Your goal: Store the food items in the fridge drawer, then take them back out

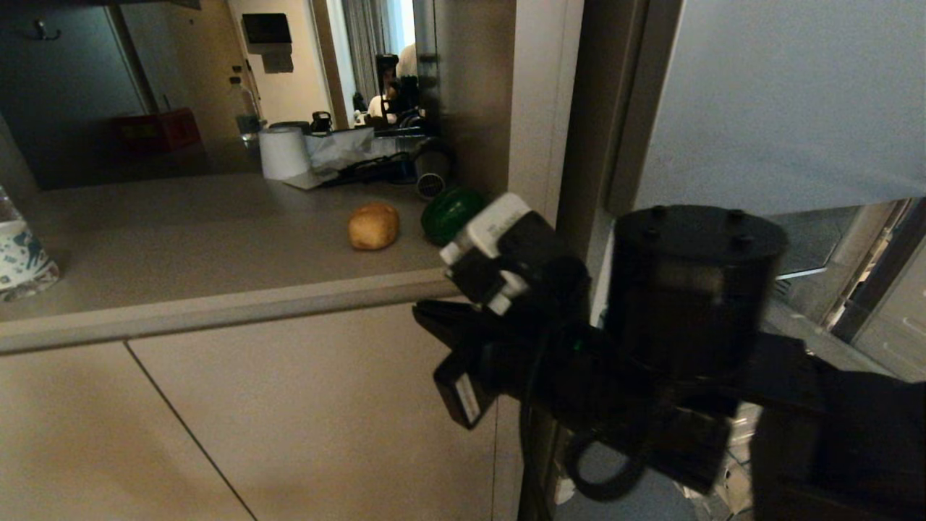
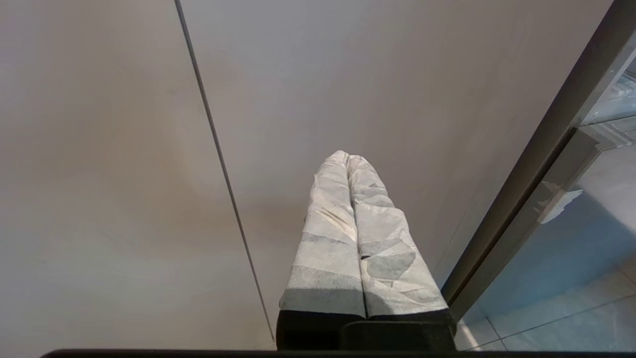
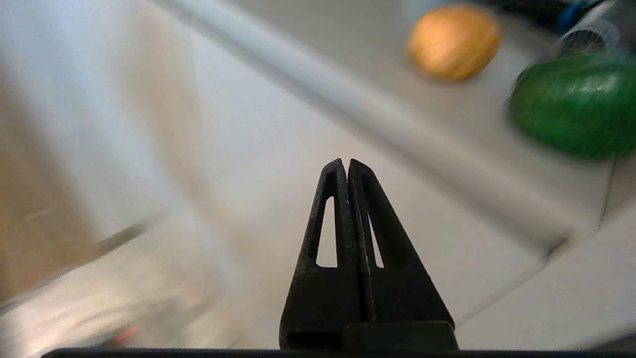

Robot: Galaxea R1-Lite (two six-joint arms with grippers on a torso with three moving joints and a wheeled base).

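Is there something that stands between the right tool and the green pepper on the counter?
Nothing visible does. The right tool, shut and empty, is below the counter edge. The green bell pepper lies on top beside the tan lump; the tool must rise over that edge first.

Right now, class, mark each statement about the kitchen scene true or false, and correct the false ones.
1. The tan lump lies on the countertop. True.
2. The right gripper holds the green pepper. False: it is shut on nothing, with the pepper on the counter.
3. The pepper lies beside the lump. True.
4. The left gripper is wide open. False: its taped fingers are together.
5. A paper roll stands on the counter. True.
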